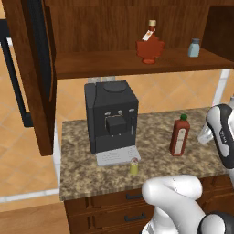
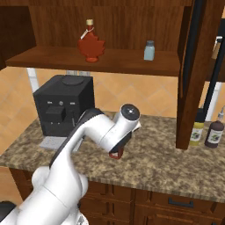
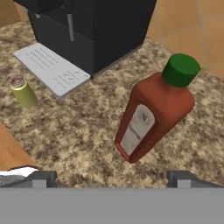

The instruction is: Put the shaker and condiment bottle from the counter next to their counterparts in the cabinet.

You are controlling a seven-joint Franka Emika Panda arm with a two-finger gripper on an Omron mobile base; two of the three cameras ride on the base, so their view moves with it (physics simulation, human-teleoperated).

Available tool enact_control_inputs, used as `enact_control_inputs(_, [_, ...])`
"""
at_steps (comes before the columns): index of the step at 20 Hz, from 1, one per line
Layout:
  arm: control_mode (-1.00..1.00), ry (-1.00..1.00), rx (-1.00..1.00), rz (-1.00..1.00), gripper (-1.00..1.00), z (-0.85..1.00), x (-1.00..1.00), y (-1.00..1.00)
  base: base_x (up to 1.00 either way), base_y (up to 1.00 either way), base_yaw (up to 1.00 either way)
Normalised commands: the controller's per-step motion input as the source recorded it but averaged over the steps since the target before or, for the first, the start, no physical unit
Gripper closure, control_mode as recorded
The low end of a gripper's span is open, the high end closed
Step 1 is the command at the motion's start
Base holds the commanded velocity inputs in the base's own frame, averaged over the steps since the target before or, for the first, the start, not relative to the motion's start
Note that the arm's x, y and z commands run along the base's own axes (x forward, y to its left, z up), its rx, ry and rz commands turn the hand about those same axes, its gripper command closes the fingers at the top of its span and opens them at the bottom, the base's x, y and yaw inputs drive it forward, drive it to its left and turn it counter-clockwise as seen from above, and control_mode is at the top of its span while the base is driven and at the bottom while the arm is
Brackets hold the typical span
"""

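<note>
Claw (image 3: 112, 180) spread wide, holding nothing, poised just short of the condiment bottle (image 3: 155, 107) (upright on the granite counter (image 3: 83, 127)). Yellow-green shaker (image 3: 22, 89) off to one side, beside the coffee machine's (image 3: 94, 30) tray.

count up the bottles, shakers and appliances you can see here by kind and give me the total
Bottles: 4 – condiment bottle, maple-leaf bottle, yellowish bottle, dark bottle
Shakers: 2 – yellow-green shaker, pale blue shaker
Appliances: 1 – coffee machine
Total: 7
</note>
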Motion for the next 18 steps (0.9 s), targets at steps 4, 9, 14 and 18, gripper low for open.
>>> enact_control_inputs(4, [-1.0,0.02,0.0,0.06,-1.0,-0.69,0.0,-0.19,0.0,0.0,0.0])
enact_control_inputs(9, [-1.0,0.0,0.03,0.11,-1.0,-0.39,0.04,-0.37,0.0,0.0,0.0])
enact_control_inputs(14, [-1.0,0.03,0.08,0.12,-1.0,-0.39,0.12,-0.27,0.0,0.0,0.0])
enact_control_inputs(18, [-1.0,0.1,0.04,0.04,-1.0,-0.66,0.11,-0.24,0.0,0.0,0.0])
